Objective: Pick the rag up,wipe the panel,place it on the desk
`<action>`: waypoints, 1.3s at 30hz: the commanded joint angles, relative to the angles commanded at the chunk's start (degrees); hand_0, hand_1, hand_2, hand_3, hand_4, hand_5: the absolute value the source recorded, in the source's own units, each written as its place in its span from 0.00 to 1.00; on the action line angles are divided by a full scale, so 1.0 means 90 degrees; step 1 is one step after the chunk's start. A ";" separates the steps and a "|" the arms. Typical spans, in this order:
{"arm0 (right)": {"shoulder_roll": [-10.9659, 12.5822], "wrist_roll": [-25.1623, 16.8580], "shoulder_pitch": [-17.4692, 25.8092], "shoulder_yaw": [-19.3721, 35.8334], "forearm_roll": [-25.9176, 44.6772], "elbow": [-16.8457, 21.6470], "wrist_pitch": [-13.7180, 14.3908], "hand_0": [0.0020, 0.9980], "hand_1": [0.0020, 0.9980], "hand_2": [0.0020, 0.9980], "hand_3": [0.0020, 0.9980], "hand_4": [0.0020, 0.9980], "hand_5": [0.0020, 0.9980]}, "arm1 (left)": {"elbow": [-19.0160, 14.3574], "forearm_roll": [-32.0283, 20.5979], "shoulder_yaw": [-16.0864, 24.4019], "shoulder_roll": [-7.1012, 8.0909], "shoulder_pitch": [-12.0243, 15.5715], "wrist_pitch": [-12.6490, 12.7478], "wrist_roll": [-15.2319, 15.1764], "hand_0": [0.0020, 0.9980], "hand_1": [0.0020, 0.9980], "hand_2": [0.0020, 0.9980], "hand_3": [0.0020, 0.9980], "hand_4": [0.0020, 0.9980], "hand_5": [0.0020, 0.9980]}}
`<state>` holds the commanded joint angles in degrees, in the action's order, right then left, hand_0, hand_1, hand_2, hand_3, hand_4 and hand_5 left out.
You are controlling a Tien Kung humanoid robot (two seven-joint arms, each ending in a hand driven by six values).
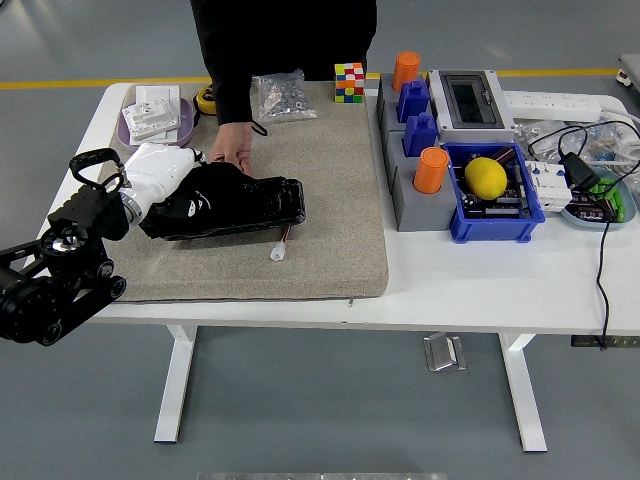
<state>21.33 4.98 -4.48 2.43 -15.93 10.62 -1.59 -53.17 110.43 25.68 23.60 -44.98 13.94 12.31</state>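
grey felt mat [330, 190] on white table: left hand [155, 172] grips black rag [205, 195], pressed on black panel [262, 205] stretching lengthwise to its right; person's hand [232, 150] steadies it.

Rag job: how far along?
Picked up: the black cloth rag is under the robot's left hand, pressed on the glossy black panel. Wiping appears to be in hand; a person's hand steadies the panel's far edge on the grey felt mat. Left: placing the rag on the white table.
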 joint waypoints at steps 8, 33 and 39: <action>-0.0010 -0.0001 0.0009 0.0011 0.0001 -0.0003 -0.0002 0.72 0.63 0.69 0.60 1.00 0.43 | 0.0019 0.0079 0.0058 0.0097 0.0069 0.0044 0.0033 0.22 0.13 0.45 0.36 0.22 0.00; -0.0046 -0.0004 0.0027 0.0038 0.0006 -0.0012 -0.0020 0.72 0.63 0.69 0.60 1.00 0.43 | 0.0130 0.0081 0.0207 0.0406 0.0211 0.0104 0.0102 0.21 0.13 0.45 0.36 0.22 0.00; -0.0040 -0.0005 0.0032 0.0066 0.0014 -0.0013 -0.0022 0.72 0.62 0.69 0.60 1.00 0.43 | 0.0160 0.0159 0.0341 0.0499 0.0324 0.0132 0.0102 0.21 0.13 0.45 0.36 0.24 0.00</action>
<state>20.98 4.94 -4.18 3.02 -15.80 10.51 -1.79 -51.74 111.86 28.76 28.09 -42.06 15.12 13.23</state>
